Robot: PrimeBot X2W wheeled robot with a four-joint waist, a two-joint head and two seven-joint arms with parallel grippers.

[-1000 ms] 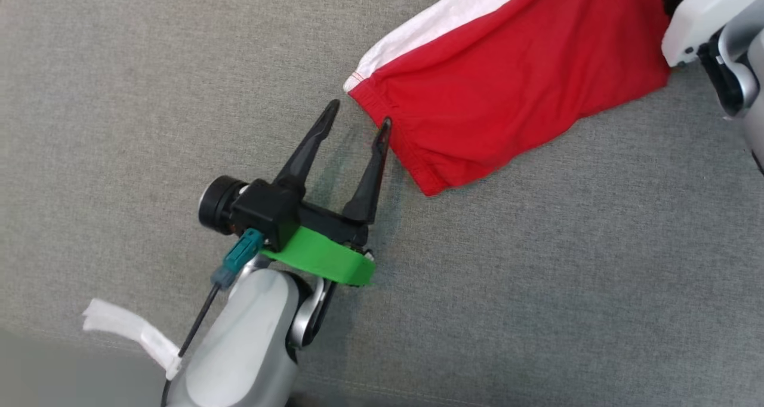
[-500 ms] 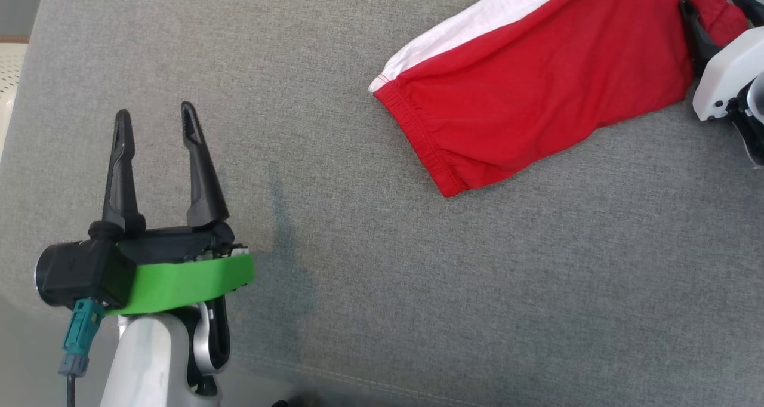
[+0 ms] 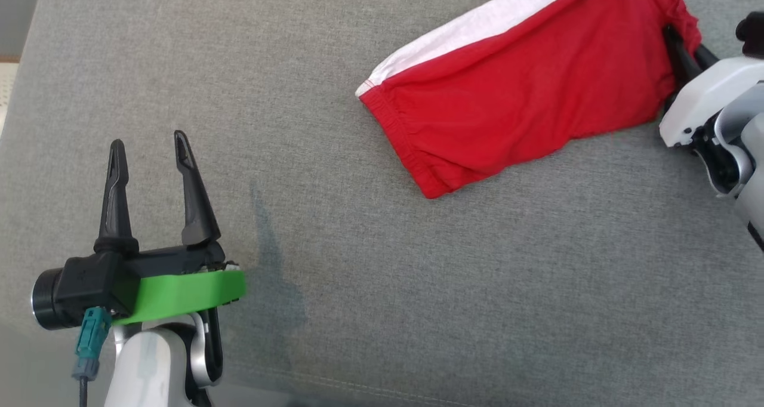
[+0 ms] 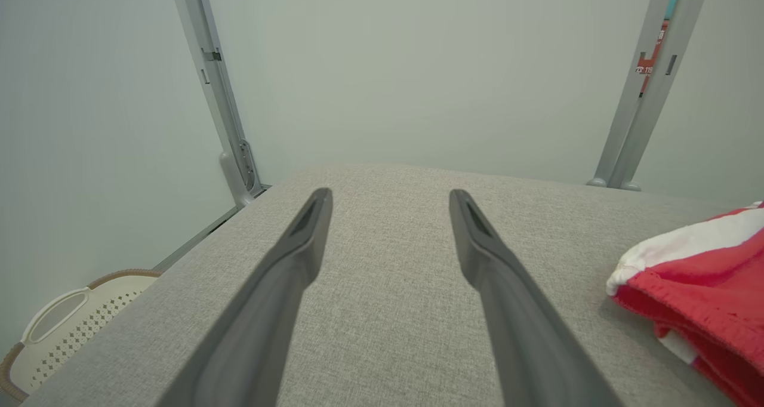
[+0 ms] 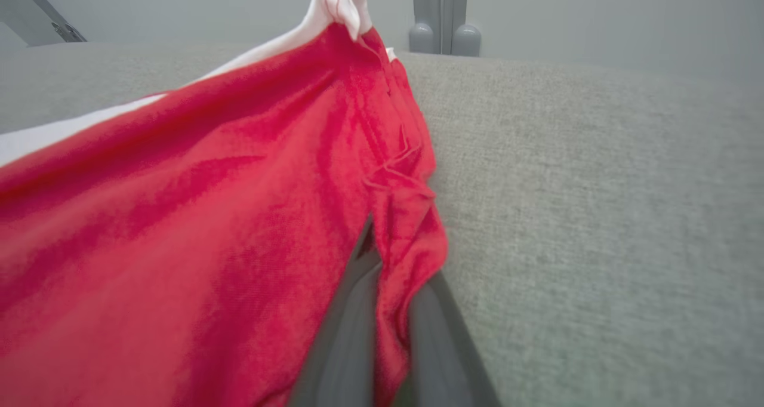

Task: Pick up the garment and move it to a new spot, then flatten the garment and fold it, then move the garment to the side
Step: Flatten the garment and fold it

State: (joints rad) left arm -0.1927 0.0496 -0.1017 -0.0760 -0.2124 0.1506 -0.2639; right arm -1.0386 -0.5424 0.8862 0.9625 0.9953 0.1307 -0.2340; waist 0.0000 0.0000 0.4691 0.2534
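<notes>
The garment point(image 3: 519, 96) is red knit cloth with a broad white stripe along its upper edge and a gathered, stitched hem at its left end. It lies mostly flat and lightly creased in the upper right of the head view, slanting from that hem up toward the right edge. There its bunched right end rests on the grey cloth surface point(image 3: 418, 287), pinched between the fingers of the right end effector point(image 3: 685, 49).

One garment point(image 3: 513, 91), two grippers point(image 3: 149, 145) point(image 3: 685, 52), apparently one basket point(image 4: 57, 326)
</notes>
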